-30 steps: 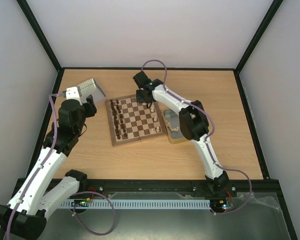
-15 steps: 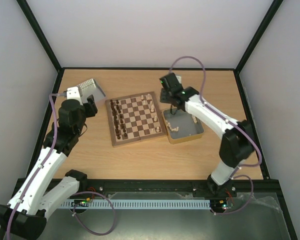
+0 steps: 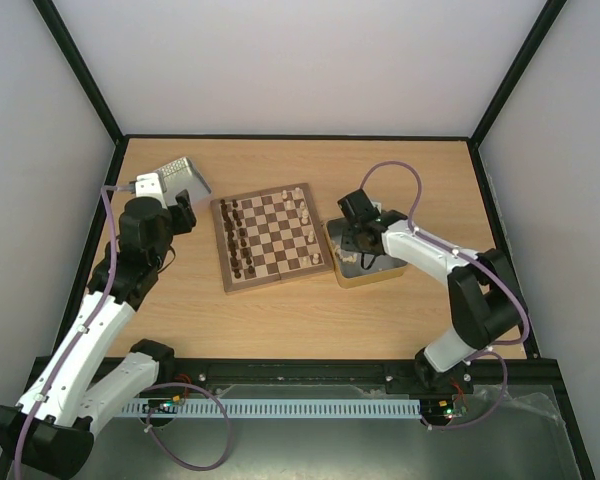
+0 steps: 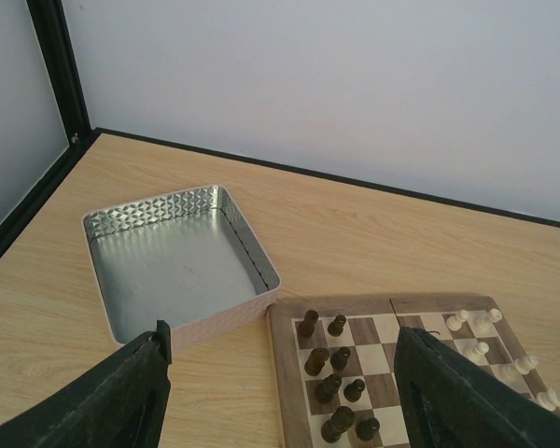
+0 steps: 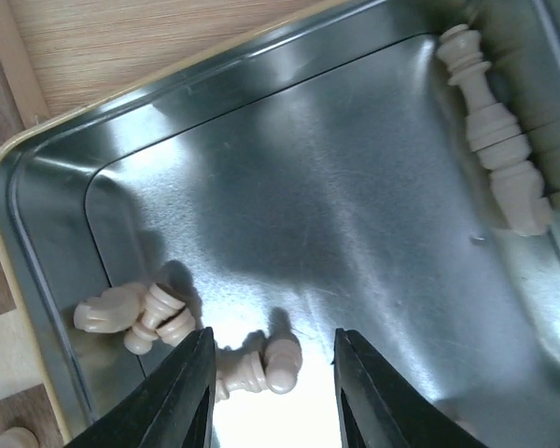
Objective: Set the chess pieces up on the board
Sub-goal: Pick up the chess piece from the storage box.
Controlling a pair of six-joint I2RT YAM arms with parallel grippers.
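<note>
Here, at the left of the wooden table (image 3: 280, 310), the left gripper (image 3: 183, 212) hangs above the surface, its 2 fingers (image 4: 121, 401) spread wide with nothing between them. Beyond it sits a silver tin (image 4: 154, 207) with a patterned wall, its near corner just beside the board's far-left corner.

The board (image 3: 270, 238) lies at the middle of the table, slightly askew. Dark pieces (image 3: 238, 240) stand in 2 columns along its left side. A handful of cream chess pieces (image 3: 305, 215) stand upright along its right side; the left wrist view shows several of them (image 4: 485, 341) at the far edge.

A gold-rimmed tin (image 5: 51, 196) sits against the board's right edge. More cream pieces lie on their sides in it: a small cluster (image 5: 135, 313) in the corner nearest the board and 2 pieces end to end along the opposite wall.

The right gripper (image 3: 358, 248) is lowered into this tin. Its jaws are parted and straddle a toppled pawn (image 5: 257, 366) lying on the metal floor. The pawn sits closer to 1 finger (image 5: 182, 392); whether it touches that finger cannot be told.
</note>
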